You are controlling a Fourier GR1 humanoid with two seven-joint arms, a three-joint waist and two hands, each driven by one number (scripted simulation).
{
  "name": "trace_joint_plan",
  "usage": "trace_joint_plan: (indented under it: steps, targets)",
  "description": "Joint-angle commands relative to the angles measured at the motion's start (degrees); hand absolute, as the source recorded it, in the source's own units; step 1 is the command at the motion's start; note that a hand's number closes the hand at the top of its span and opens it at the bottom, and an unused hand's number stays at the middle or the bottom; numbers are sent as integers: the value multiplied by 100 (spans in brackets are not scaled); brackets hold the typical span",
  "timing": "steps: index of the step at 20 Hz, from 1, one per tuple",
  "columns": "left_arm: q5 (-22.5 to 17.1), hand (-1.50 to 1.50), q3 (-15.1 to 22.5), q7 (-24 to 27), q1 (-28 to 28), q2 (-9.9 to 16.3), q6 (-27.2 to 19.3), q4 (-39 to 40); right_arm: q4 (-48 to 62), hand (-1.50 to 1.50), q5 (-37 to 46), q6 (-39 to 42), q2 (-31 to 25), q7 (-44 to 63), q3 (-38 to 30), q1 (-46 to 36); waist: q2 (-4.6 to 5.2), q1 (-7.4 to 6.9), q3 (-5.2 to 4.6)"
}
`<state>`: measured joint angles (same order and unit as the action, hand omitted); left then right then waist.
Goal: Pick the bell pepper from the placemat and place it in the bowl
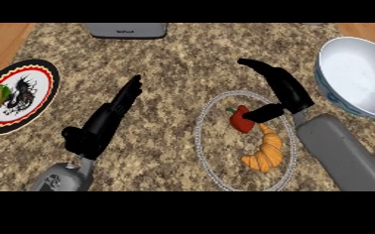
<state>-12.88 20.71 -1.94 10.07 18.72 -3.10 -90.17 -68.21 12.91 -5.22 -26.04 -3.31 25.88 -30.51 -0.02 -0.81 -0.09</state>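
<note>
Head view, right hand (pixel 282 91) over placemat (pixel 212 171), fingers spread open, thumb reaching toward bell pepper (pixel 241 120), nothing held yet. Left hand (pixel 110 116) open, resting on counter (pixel 176 64), well apart. Risk: thumb nudging pepper sideways into croissant (pixel 266 151) just beside it, or fingers closing on croissant too; smooth rounded skin likely to slip from a pinch. Pepper: small, red, glossy, green stem at upper left, lying on placemat's upper part, left of bowl (pixel 331 82). Not yet lifted.
</note>
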Motion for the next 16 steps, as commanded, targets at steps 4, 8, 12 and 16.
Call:
trace_joint_plan:
  steps: [4,8,12,16]
  targets:
    - [-35,0,-41,-150,217,-99,1,-54,127,-150,718,2037,-488,1893,1037,-1162,-29,-83,-26]
    - [-16,0,-153,141,0,-6,121,264,-211,-150,198,3509,-387,2816,1223,-1366,-37,75,-18]
    - [103,0,-63,-3,-7,-155,8,34,-40,-150,-305,4302,220,4022,937,-1900,-17,37,-2]
    - [33,0,-327,1,80,-110,227,168,-533,-150,-534,4585,644,4907,797,-1562,-16,107,4]
